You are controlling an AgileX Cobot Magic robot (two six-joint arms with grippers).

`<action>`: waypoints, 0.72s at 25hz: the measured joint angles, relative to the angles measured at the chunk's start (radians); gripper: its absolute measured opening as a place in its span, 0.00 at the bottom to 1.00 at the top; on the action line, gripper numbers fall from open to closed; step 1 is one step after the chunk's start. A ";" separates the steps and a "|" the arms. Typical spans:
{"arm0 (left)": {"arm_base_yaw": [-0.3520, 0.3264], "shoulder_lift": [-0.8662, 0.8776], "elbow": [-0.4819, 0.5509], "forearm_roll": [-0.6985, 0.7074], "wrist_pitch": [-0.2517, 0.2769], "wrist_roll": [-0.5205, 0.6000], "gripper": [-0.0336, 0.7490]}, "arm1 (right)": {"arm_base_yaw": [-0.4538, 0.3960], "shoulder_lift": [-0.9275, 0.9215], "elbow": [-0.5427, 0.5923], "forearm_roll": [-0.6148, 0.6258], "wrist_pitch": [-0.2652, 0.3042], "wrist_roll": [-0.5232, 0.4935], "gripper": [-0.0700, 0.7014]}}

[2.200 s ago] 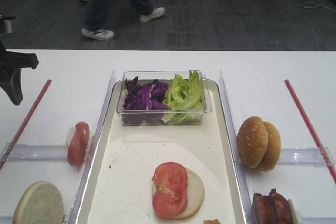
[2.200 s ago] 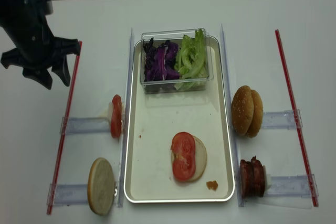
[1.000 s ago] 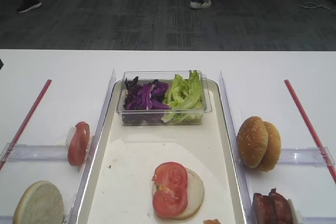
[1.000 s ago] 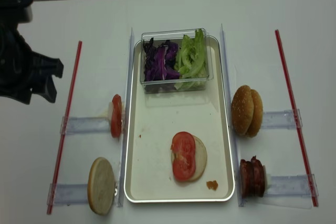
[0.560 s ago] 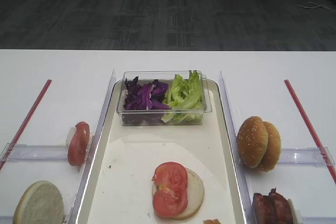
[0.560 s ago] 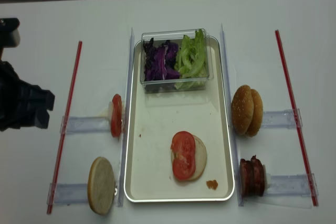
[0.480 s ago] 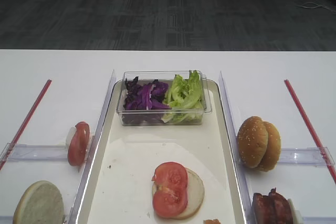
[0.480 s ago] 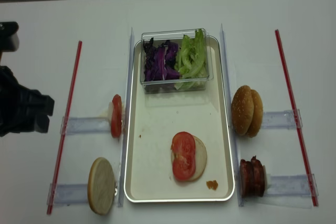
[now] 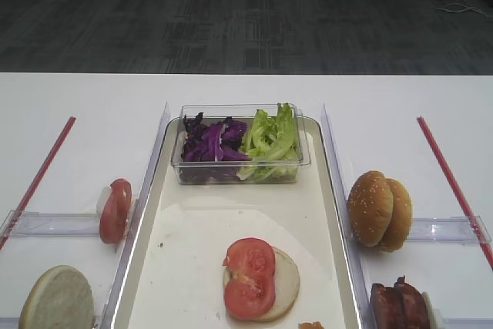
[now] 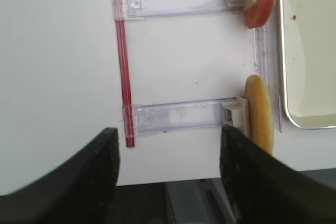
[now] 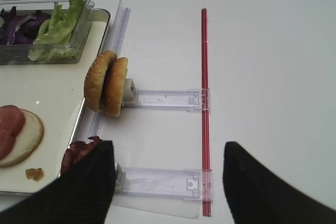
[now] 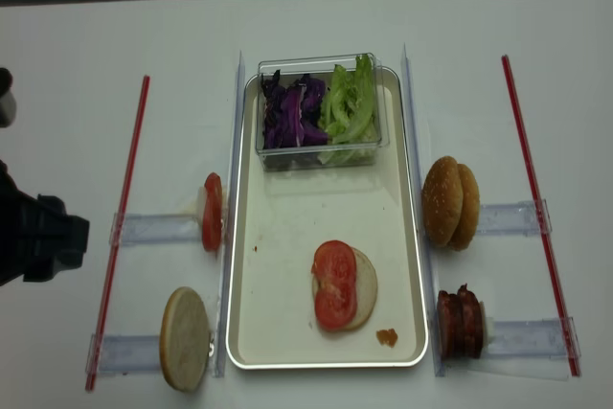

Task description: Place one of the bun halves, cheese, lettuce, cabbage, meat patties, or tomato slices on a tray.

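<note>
1. Cream tray (image 12: 287, 332) at centre of white tabletop (image 12: 316, 21), bearing a pale bun half (image 12: 361, 287) topped with two overlapping tomato slices (image 12: 334, 284).
2. Clear box (image 12: 321, 155) at tray's far end, with cabbage (image 12: 290, 112) left and lettuce (image 12: 351, 102) right.
3. Sesame buns (image 12: 452, 202) and meat patties (image 12: 460, 323) upright in holders right of tray.
4. Left hand (image 10: 168, 182) spread wide, holding nothing, above the near-left bun holder.
5. Right hand (image 11: 168, 182) likewise spread, empty, beside the patties.
</note>
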 joint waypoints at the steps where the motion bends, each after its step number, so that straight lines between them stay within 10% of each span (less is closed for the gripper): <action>1: 0.000 -0.018 0.007 0.000 -0.002 0.000 0.60 | 0.000 0.000 0.000 0.000 0.000 0.000 0.68; 18: 0.000 -0.288 0.204 -0.004 -0.013 0.000 0.60 | 0.000 0.000 0.000 0.000 0.000 0.000 0.68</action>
